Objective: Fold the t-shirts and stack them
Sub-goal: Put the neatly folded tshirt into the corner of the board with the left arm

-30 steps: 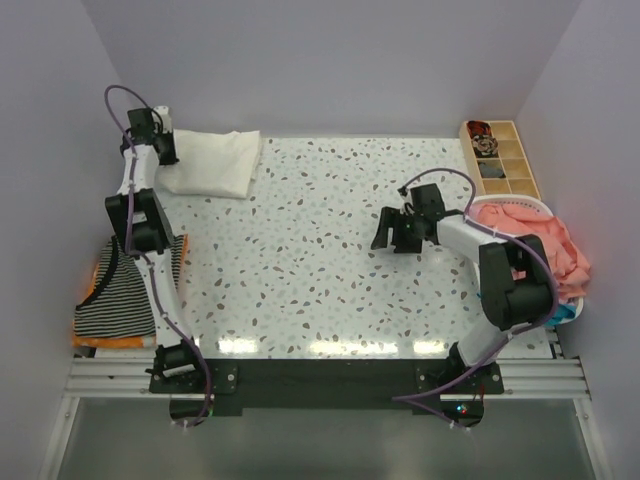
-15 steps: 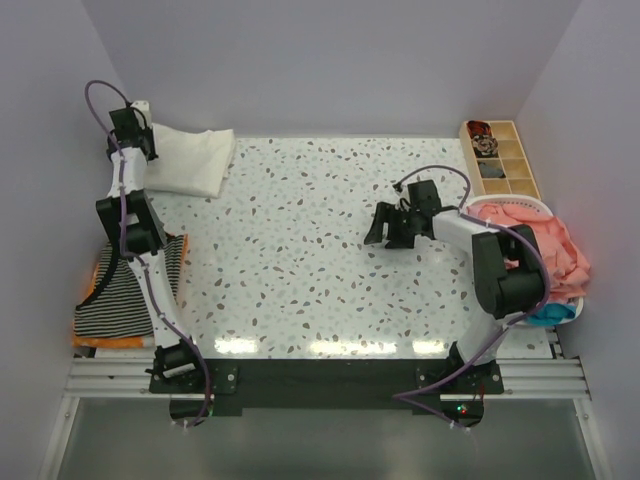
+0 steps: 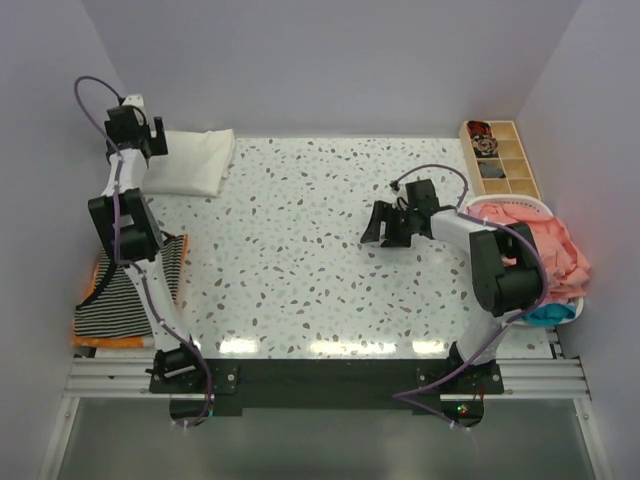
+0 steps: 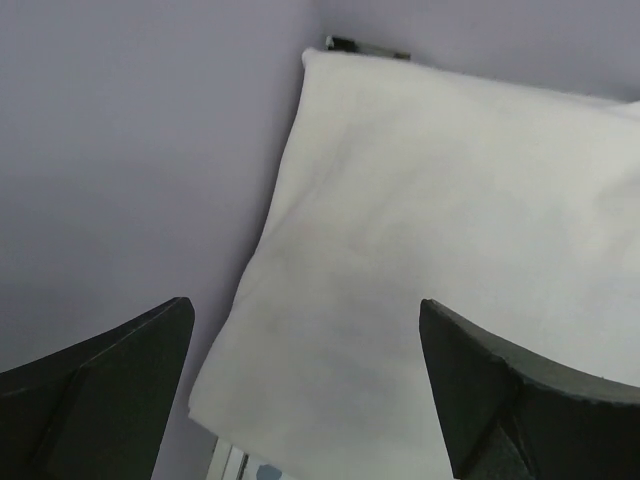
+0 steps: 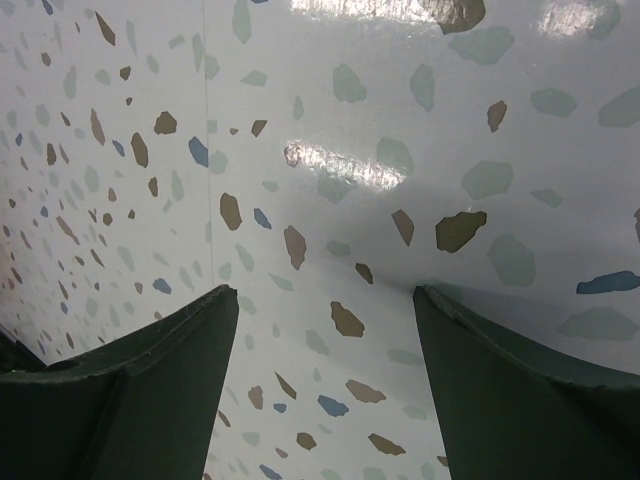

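T-shirt (image 3: 192, 163) folded, cream, left fingers (image 4: 90, 385) spread

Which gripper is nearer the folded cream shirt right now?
Left. The left gripper hangs open at the far-left edge of the cream shirt; the right gripper sits over the table, well to its right.

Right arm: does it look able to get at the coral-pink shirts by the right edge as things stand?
Probably yes. The right gripper is open and empty over the table, and the coral-pink shirts lie uncovered close beside that arm; only its own elbow overhangs them.
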